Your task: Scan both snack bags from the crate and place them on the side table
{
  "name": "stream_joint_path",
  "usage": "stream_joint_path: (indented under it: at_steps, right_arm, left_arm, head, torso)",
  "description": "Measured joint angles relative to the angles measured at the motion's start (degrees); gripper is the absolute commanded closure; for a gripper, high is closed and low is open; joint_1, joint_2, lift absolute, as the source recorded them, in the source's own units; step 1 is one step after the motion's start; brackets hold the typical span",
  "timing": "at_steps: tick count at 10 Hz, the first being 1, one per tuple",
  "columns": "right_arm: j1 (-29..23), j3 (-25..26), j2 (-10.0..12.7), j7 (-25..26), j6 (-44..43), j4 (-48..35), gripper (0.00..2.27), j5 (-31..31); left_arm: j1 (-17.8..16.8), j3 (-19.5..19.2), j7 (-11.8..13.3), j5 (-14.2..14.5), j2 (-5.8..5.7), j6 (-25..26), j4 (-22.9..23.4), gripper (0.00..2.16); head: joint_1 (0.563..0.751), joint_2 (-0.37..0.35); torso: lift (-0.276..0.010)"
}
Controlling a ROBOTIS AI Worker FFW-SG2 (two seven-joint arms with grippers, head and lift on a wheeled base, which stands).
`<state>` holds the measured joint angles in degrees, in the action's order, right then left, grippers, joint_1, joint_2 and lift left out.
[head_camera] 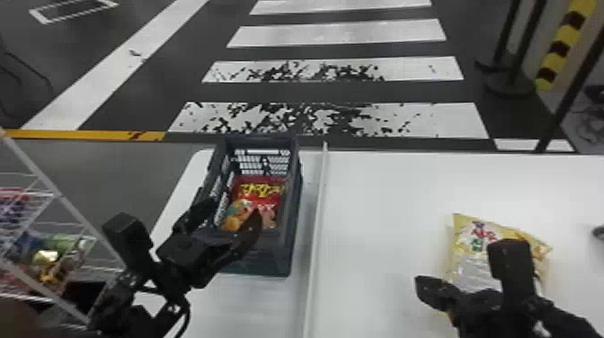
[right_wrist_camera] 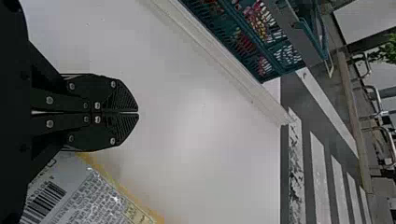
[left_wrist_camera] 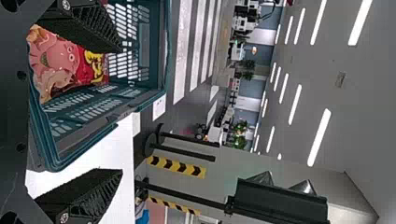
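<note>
Left gripper (head_camera: pixel 236 211) spread wide over the crate, right gripper (head_camera: pixel 424 283) pressed together!
Below, we've got the white tabletop (head_camera: pixel 382 189), split by a pale strip (head_camera: pixel 317 224), with the dark crate (head_camera: pixel 256 264) left of it; right of it lies our yellow snack bag (head_camera: pixel 469 267) (barcode showing, we see), just beside the right gripper, and our red snack bag (head_camera: pixel 265 191) lies inside the crate.

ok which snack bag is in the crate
The red bag, lying inside the dark crate; the yellow bag lies outside it, on the white table.
</note>
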<state>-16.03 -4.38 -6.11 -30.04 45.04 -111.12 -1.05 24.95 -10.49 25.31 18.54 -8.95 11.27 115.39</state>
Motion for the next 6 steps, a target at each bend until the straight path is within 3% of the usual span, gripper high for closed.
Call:
stream_joint_path:
  at_steps: [6]
  right_arm:
    - [-2.1,1.1,-0.1,0.1,3.6,-2.6,2.26,-4.4]
  left_arm:
    - [-0.5,0.2,0.0,0.0,0.03,-0.1,-0.7,0.08]
  head:
    - [0.695,0.127]
  torso:
    - [-0.095]
